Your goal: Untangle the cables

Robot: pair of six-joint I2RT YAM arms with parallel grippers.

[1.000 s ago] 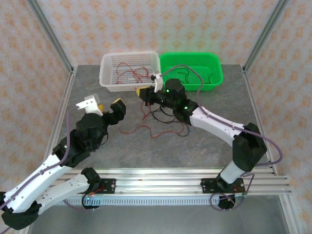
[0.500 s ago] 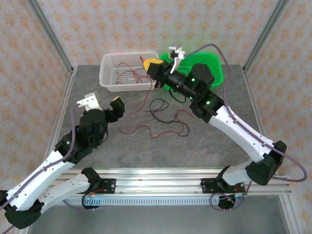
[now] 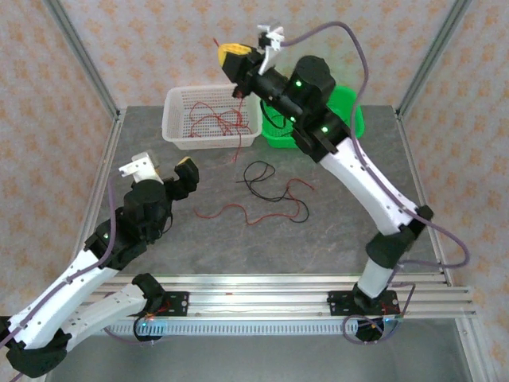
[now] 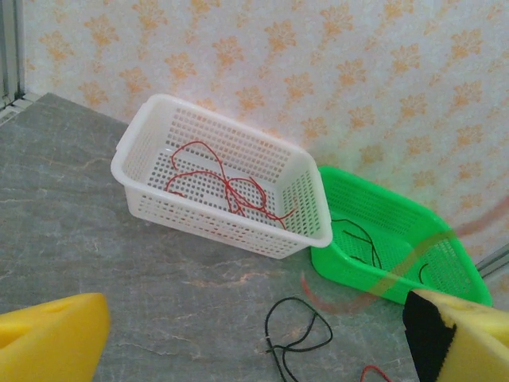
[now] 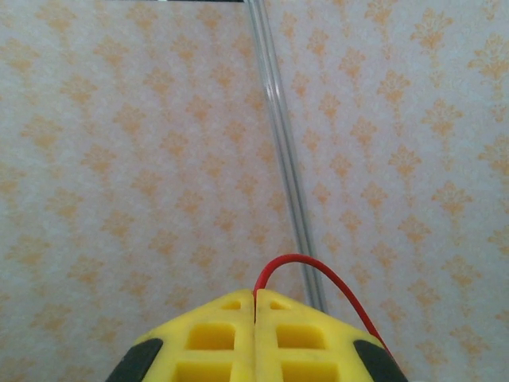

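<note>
High above the back of the table, my right gripper (image 3: 235,60) (image 5: 254,301) is shut on a thin red wire (image 5: 312,264). That red wire (image 3: 237,135) hangs down past the front wall of the white basket (image 3: 176,131). More red wires (image 3: 213,121) (image 4: 225,181) lie inside this basket. A black wire (image 3: 259,172) (image 4: 296,334) and another red wire (image 3: 248,212) lie loose on the table. Black wires (image 4: 359,239) rest in the green basket (image 3: 351,121). My left gripper (image 3: 165,169) (image 4: 254,350) is open above the table's left side, holding nothing.
The white basket (image 4: 320,237) and the green basket (image 4: 398,280) stand side by side at the back. The grey stone tabletop (image 3: 199,243) stretches in front of them. Metal frame posts (image 3: 86,64) and patterned walls enclose the table.
My right gripper has risen from near the baskets to high above them, pulling the red wire up with it. The left arm has barely moved.
</note>
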